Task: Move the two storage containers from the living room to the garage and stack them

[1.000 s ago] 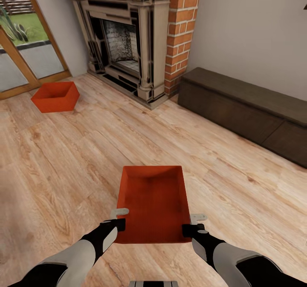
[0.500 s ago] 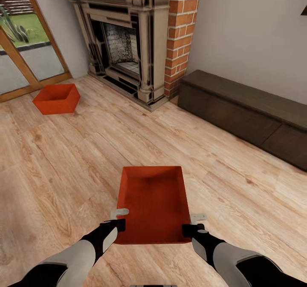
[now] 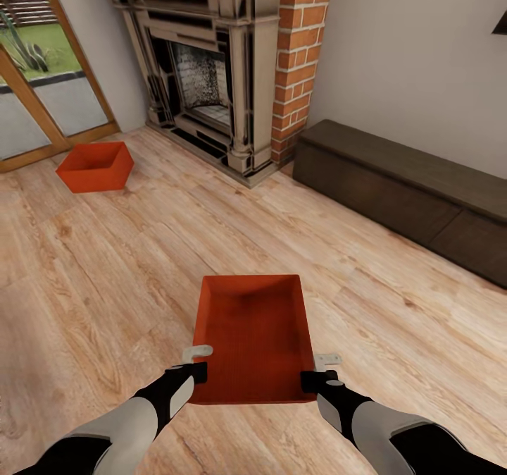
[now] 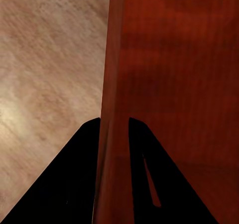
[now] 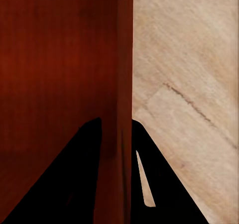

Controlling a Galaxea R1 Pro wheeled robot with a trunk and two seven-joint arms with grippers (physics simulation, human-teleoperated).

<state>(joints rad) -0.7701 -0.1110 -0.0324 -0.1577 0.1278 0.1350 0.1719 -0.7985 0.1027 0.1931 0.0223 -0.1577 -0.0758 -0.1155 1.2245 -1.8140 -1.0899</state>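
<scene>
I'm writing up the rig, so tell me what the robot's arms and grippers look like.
Both arms have smooth light grey shells with black sections at the wrists and near the elbows. The left gripper and right gripper have black bodies and black fingers; the wrist views show the fingers as dark tapering wedges. No cables or markings show.

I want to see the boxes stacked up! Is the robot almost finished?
Not nearly. Nothing is in the garage yet. In hand: the left gripper and right gripper each pinch a side wall of one storage container, carried over the wood floor. The other container sits near the fireplace. Both trips and the stacking remain.
</scene>
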